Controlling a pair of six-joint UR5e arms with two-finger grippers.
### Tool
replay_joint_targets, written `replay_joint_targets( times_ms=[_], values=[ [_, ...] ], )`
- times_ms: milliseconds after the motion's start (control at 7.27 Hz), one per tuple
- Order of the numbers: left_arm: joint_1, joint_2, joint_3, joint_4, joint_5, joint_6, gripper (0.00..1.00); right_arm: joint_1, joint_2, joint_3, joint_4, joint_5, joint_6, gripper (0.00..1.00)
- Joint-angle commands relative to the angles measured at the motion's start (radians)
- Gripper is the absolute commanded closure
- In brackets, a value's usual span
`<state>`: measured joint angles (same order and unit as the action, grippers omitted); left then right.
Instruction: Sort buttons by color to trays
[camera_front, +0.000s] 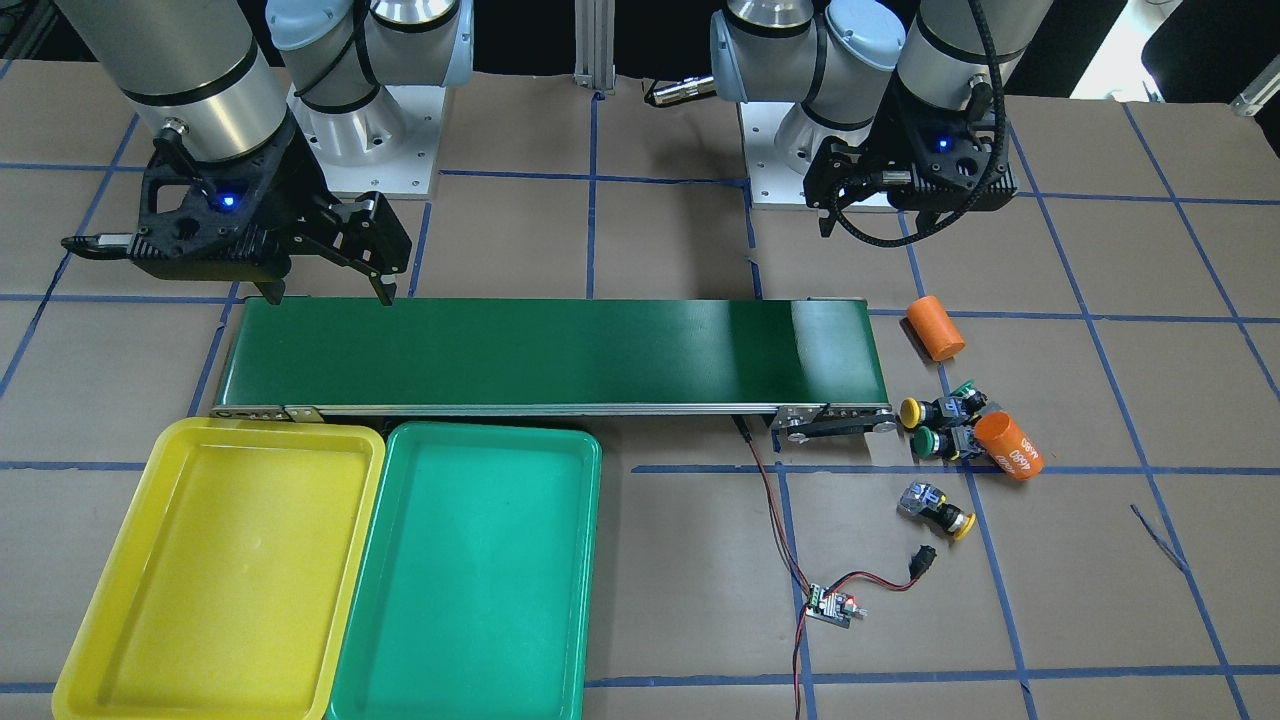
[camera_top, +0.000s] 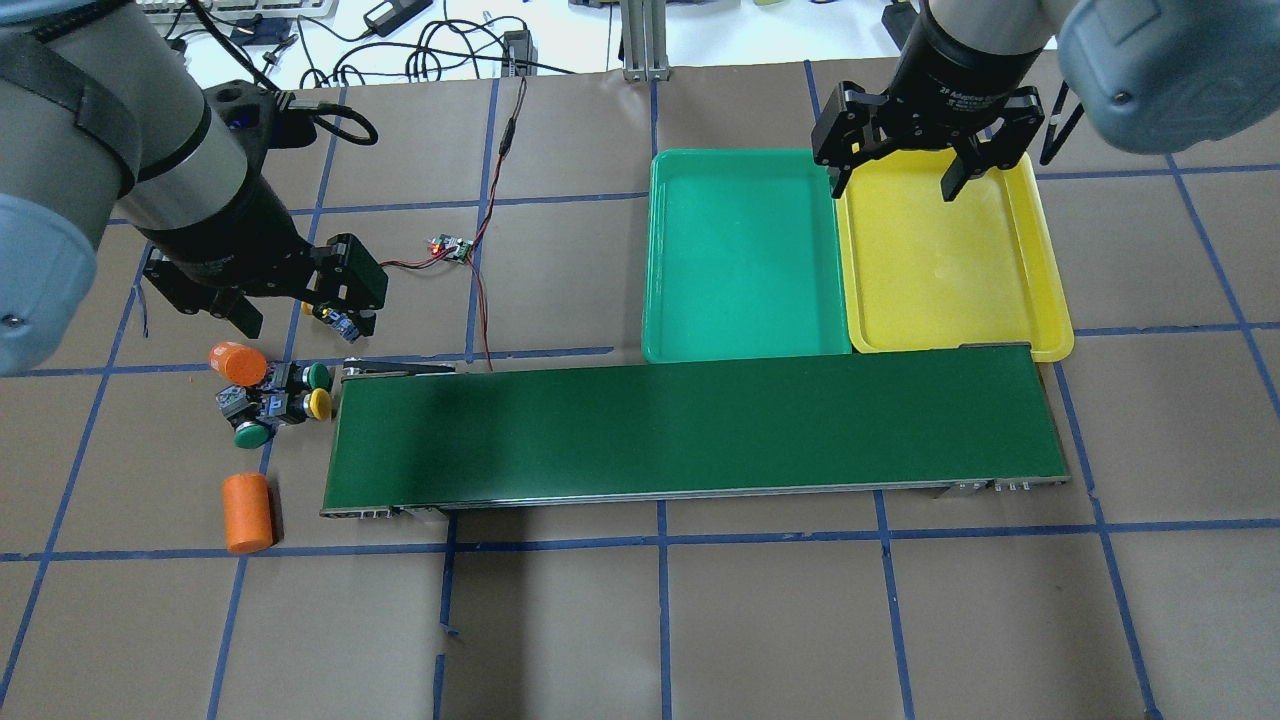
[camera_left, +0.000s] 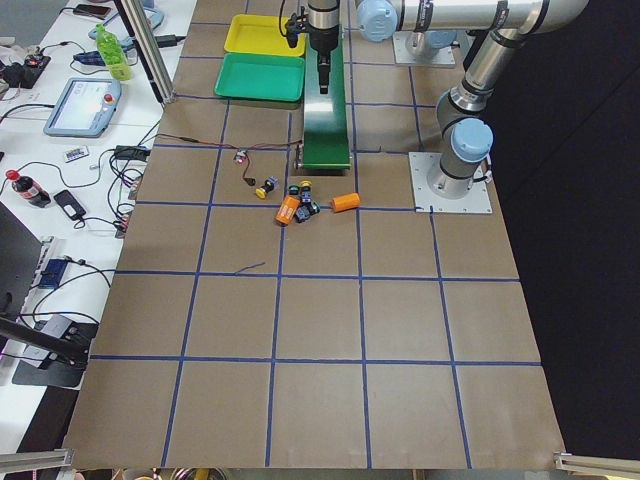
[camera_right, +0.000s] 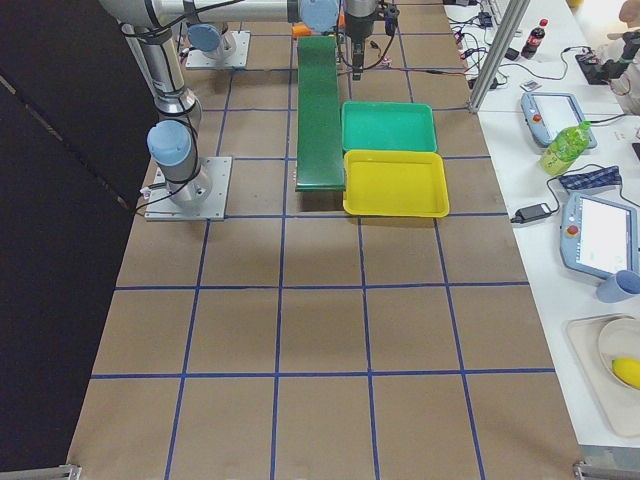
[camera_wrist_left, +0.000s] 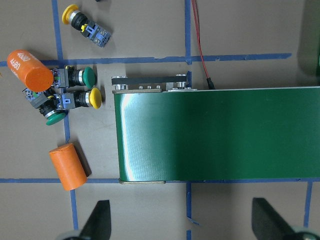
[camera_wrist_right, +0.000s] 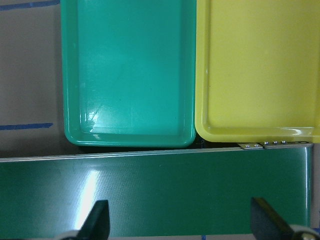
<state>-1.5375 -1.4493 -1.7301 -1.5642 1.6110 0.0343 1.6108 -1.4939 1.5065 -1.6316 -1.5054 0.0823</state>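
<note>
Four buttons lie on the table off the conveyor's end. A green one (camera_wrist_left: 88, 76), a yellow one (camera_wrist_left: 94, 98) and a second green one (camera_wrist_left: 54, 116) are bunched together. A second yellow one (camera_wrist_left: 71, 13) lies apart; it also shows in the front view (camera_front: 960, 522). My left gripper (camera_top: 305, 322) is open and empty, high above them; its fingertips (camera_wrist_left: 97, 220) frame the conveyor's end. The green tray (camera_top: 745, 250) and yellow tray (camera_top: 950, 260) lie side by side, both empty. My right gripper (camera_top: 893, 185) is open and empty above the trays' seam and the belt edge.
The long dark-green conveyor belt (camera_top: 700, 430) runs alongside the trays. One orange cylinder (camera_top: 238, 362) touches the button bunch, another (camera_top: 248, 512) lies apart. A small circuit board (camera_top: 450, 248) with red wires lies beyond the buttons.
</note>
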Motion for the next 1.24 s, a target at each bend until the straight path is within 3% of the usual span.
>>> replay_joint_targets(
  times_ms=[0, 1101],
  values=[
    [-0.001, 0.0, -0.002, 0.001, 0.001, 0.002, 0.0, 0.001, -0.002, 0.0, -0.001, -0.001, -0.001, 0.0],
    [0.0, -0.023, -0.002, 0.059, -0.002, -0.014, 0.0, 0.001, -0.003, 0.0, -0.001, -0.001, -0.001, 0.0]
  ],
)
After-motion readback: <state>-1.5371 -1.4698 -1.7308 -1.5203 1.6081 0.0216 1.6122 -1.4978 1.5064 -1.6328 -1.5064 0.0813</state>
